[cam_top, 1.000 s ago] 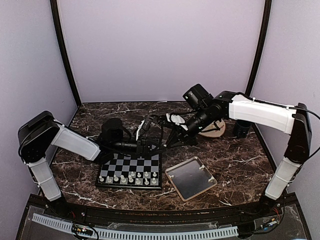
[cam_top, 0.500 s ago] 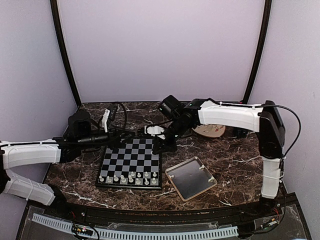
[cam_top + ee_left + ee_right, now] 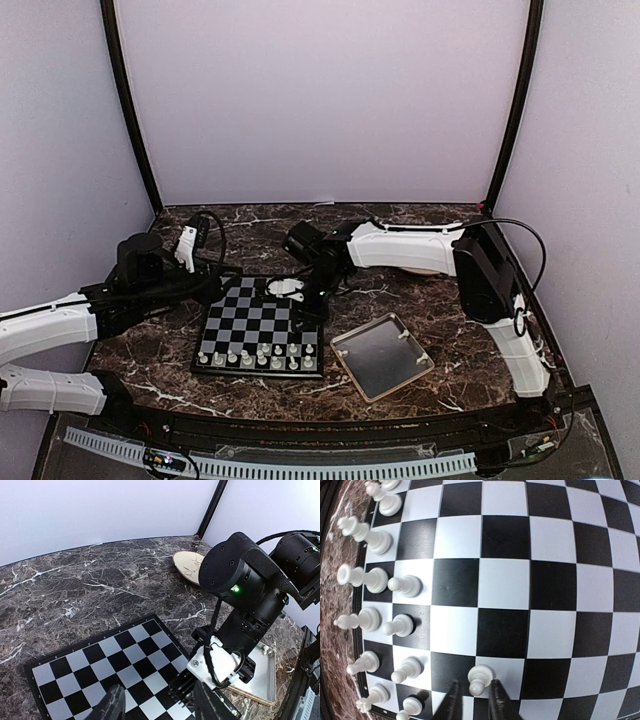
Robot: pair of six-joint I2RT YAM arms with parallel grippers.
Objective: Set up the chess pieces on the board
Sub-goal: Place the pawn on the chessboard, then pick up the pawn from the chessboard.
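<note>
Right wrist view: a pawn (image 3: pixel 480 679) is standing on the board (image 3: pixel 505 585) near the other pieces (image 3: pixel 370 577). The right gripper (image 3: pixel 472 702), having come down to the board, is narrowly flanking it; whether it is pinching, I cannot tell. The left gripper (image 3: pixel 159 696), wide and empty, is retreating leftward.

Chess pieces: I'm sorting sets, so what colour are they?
The chess pieces are white, clearest in the right wrist view.

No text, label, brand or number legible in any view. Border of the board (image 3: pixel 250 315), centre of top view: no lettering readable.
</note>
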